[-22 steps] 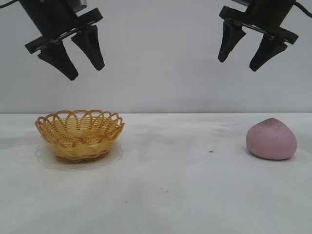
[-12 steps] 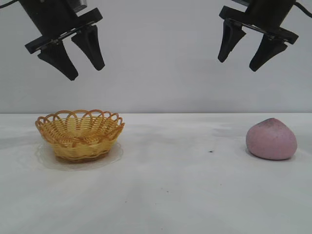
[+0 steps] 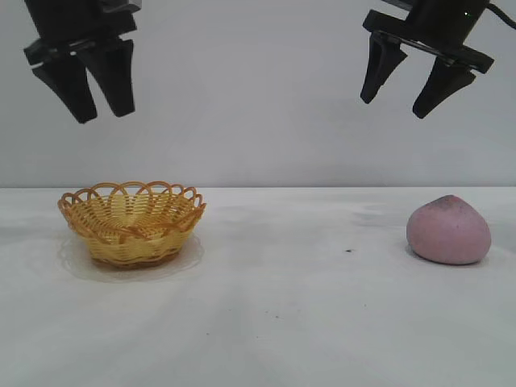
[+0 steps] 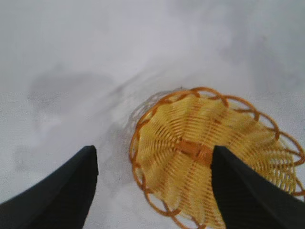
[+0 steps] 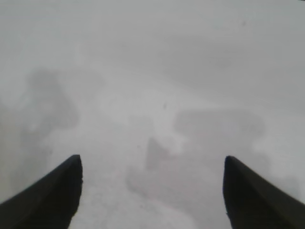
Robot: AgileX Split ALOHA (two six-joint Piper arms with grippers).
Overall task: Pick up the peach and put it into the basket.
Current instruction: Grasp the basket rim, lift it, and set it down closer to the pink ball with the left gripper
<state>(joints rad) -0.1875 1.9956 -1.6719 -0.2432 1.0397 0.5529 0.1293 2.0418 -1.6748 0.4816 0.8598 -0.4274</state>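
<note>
The pink-mauve peach (image 3: 449, 230) rests on the white table at the right. At the left stands the yellow woven basket (image 3: 131, 222) with its orange looped rim, with nothing inside it. My right gripper (image 3: 395, 106) hangs high above the table, a little left of the peach, open and holding nothing. High above the basket's left side my left gripper (image 3: 101, 114) is open too. The left wrist view looks down on the basket (image 4: 214, 152) between the left gripper's (image 4: 153, 157) fingers. Only bare table shows under the right gripper (image 5: 152, 167) in the right wrist view; the peach is out of that view.
The white table (image 3: 282, 322) stretches between basket and peach, with a small dark speck (image 3: 348, 250) near the middle. A plain grey wall stands behind.
My left gripper has swung to the left and turned, so its fingers now point more straight down. The right gripper, the peach and the basket have not moved.
</note>
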